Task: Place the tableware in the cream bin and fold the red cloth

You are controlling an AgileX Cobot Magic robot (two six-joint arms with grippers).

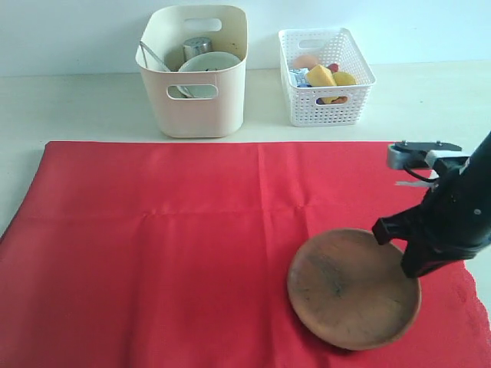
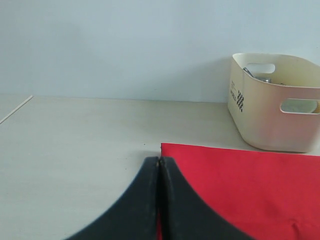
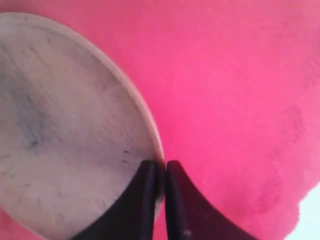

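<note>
Right gripper (image 3: 161, 166) was closing on the right rim of the plate (image 1: 349, 290), which sat near-right on the cloth (image 1: 153, 245). Left gripper (image 2: 159, 161) had its jaws together, empty, high above the near left side. The rim grip looked thin, so the lift should be slow and level, then the plate tipped into the bin (image 1: 196, 107), far left.

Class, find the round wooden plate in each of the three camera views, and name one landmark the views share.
Exterior view: the wooden plate lies lower right on the red cloth, the right gripper at its rim.
Left wrist view: not in it.
Right wrist view: it fills much of the picture, its rim between the gripper's nearly closed jaws.
Shared landmark: the red cloth, in all three views.
</note>
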